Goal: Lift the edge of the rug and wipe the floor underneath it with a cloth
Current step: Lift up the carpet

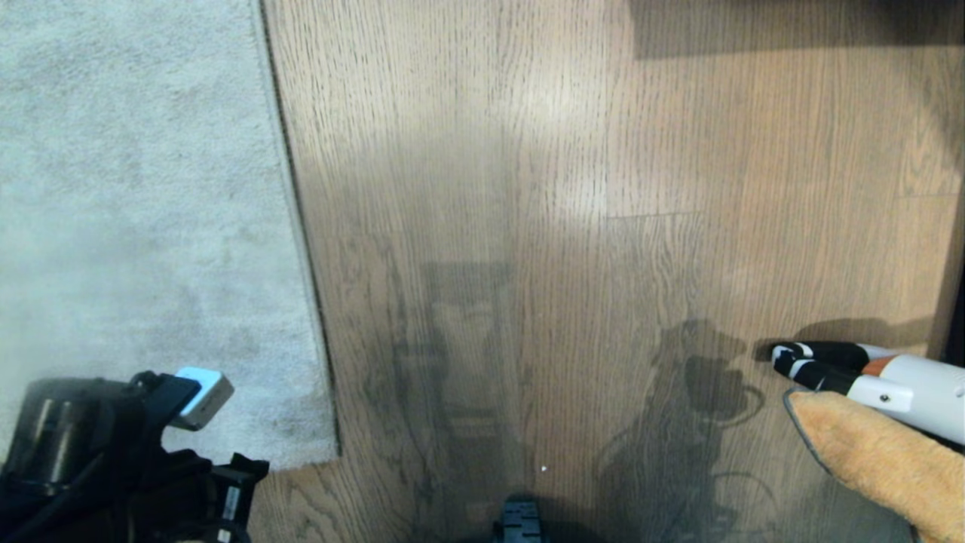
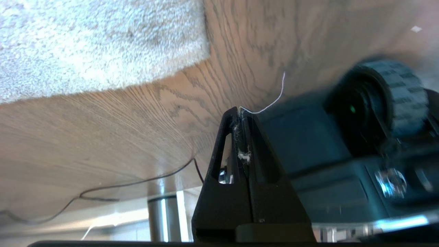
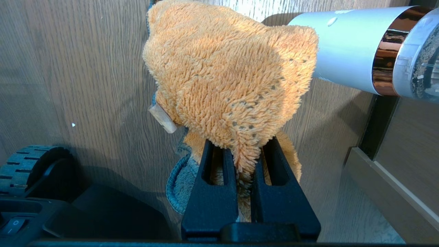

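While right gripper (image 3: 244, 161) clamps cloth (image 3: 226, 79), rug edge (image 1: 301, 249) lies flat.

The cloth (image 1: 886, 452) runs off the head view at four o'clock; the handheld vacuum (image 1: 897, 385) is cropped at three; the robot's wheel (image 2: 387, 99) in the left wrist view is blurred

Left arm (image 1: 98, 452): matte black housing w/ a small white-and-pale-blue block on top at approx 1 o'clock, white label stickers lower down. Left gripper (image 2: 241, 113): two black triangular fingers w/ slotted cut-outs, white lint and a thread stuck at the tips. Right gripper (image 3: 245, 161): same black slotted fingers. Base: black, ribbed dark wheel (image 3: 24, 168), rocker switch (image 3: 13, 224), silver screw (image 2: 391, 178).
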Robot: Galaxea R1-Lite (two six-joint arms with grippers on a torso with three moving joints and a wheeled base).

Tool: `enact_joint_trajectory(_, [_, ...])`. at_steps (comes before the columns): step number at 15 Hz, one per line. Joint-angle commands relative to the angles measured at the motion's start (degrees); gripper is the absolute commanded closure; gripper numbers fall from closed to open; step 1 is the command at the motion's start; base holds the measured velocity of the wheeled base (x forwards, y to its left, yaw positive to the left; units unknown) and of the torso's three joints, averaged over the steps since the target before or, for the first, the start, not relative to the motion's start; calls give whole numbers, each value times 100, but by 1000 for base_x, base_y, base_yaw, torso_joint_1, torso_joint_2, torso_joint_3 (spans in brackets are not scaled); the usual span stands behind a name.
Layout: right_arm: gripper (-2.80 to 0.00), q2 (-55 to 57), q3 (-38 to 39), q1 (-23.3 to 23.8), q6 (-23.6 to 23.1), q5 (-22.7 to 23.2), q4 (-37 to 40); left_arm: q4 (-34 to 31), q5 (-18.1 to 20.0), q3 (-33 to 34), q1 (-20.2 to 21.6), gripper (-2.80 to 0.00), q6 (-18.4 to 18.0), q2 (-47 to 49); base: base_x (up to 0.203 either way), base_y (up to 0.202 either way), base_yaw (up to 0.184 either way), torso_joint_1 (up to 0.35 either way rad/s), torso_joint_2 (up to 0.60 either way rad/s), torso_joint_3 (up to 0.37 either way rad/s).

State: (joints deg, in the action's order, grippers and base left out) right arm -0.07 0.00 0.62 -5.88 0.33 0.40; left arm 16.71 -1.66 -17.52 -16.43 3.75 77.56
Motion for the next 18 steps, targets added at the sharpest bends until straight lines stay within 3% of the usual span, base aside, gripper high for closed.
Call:
enact_joint_trajectory(1, [0, 7, 0, -1, -9, 2, -1, 127, -276, -206, -271, 0, 142, 722, 0, 0, 0, 0, 0, 0])
enact_joint_trajectory(6, [0, 7, 0, -1, -4, 2, 4, 570, -432, -314, -343, 0, 175, 1126, 0, 0, 0, 0, 0, 0])
enact_joint_trajectory(7, [0, 7, 0, -1, -1, 2, -2, 570, -432, -323, -352, -105, 188, 1151, 0, 0, 0, 0, 0, 0])
enact_joint_trajectory(8, [0, 7, 0, -1, -10, 2, 4, 570, -438, -323, -362, -280, 188, 1165, 0, 0, 0, 0, 0, 0])
enact_joint_trajectory(13, [0, 7, 0, -1, -1, 2, 4, 570, -641, -356, -425, -280, 196, 1242, 0, 0, 0, 0, 0, 0])
enact_joint_trajectory(18, [0, 7, 0, -1, -1, 2, 0, 552, -1266, -497, -475, -280, 181, 1458, 0, 0, 0, 0, 0, 0])
